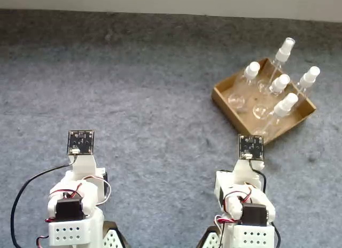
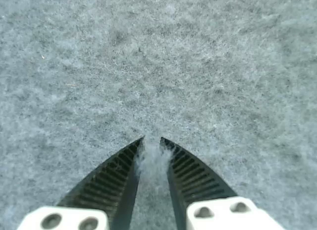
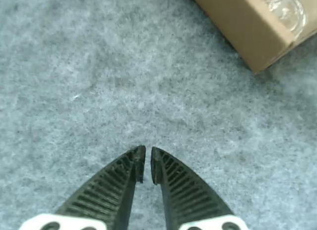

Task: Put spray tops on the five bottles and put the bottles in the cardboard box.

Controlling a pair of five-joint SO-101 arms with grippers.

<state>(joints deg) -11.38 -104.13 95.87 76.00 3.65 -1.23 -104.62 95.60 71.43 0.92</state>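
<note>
The high view looks down at a slant on the felt table (image 1: 160,98) from well above. The left arm (image 1: 80,205) stands at the lower left of the frame, the right arm (image 1: 246,205) at the lower right, and the box (image 1: 222,95) sits in the upper right. Each wrist camera sits just behind its own gripper, facing forward and down, close to the felt. The left wrist view takes in the left gripper (image 2: 152,141) and felt. The right wrist view takes in the right gripper (image 3: 148,153) and a box corner, which the high view also shows.

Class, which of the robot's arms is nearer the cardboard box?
Right. The cardboard box lies just ahead of the right arm; the left arm stands far off to the side.
</note>
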